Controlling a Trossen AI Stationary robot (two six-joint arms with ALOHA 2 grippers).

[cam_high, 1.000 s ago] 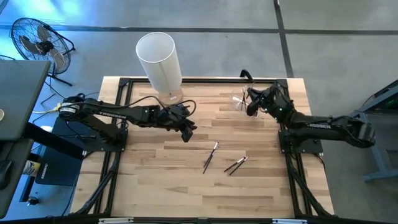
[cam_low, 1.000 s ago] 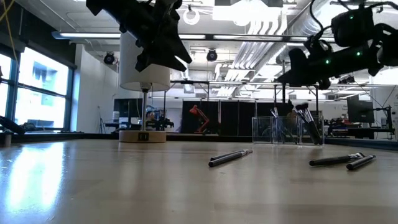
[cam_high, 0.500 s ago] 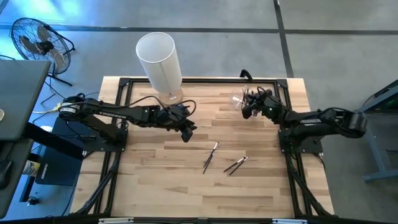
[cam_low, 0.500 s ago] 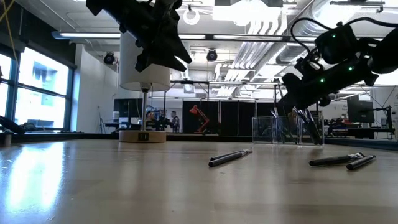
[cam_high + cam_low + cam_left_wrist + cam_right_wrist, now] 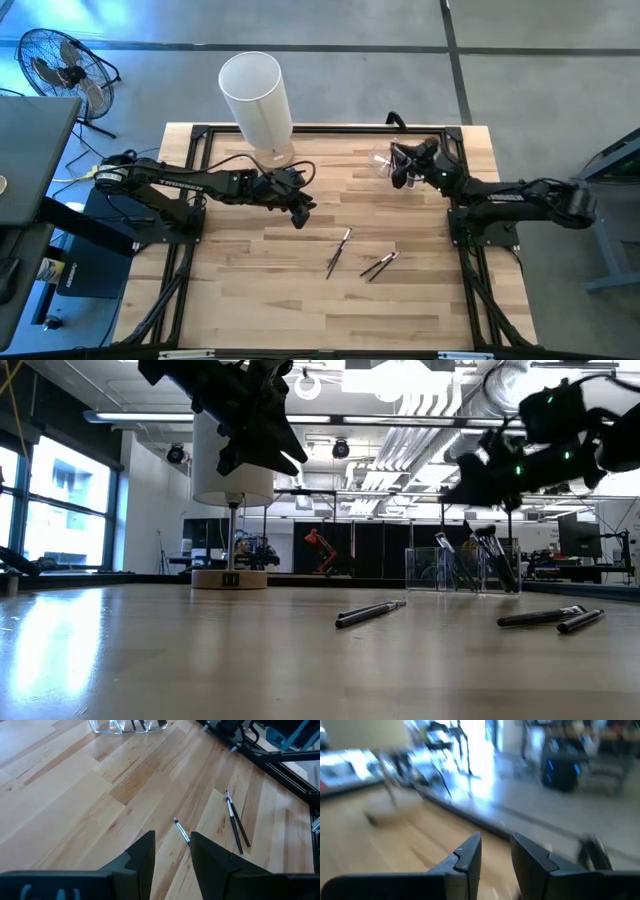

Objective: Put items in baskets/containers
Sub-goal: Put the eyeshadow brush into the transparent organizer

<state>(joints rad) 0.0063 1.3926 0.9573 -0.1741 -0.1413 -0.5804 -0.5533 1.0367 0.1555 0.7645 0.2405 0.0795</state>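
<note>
Four dark-handled brushes lie flat on the table: two overlapping near the middle and a pair (image 5: pixel 380 265) to their right, also seen as a pair (image 5: pixel 236 824) in the left wrist view. More brushes (image 5: pixel 492 555) stand in the clear holder (image 5: pixel 381 163) at the far right. The tall white cylinder (image 5: pixel 257 98) stands on its tan base at the far left. My right gripper (image 5: pixel 399 168) hovers right by the holder, open, with nothing between its fingers (image 5: pixel 470 852). My left gripper (image 5: pixel 172 855) hangs open above the table's middle, to the left of the two brushes there.
Bare wood stretches across the near half of the table (image 5: pixel 300 310). A black frame (image 5: pixel 200 135) runs along the table's edges. A floor fan (image 5: pixel 55 62) and a grey cabinet stand beyond the left side.
My right gripper has dipped toward the clear holder and come back up above it, with its forearm shifting. The brushes on the table and my left arm have kept still.
</note>
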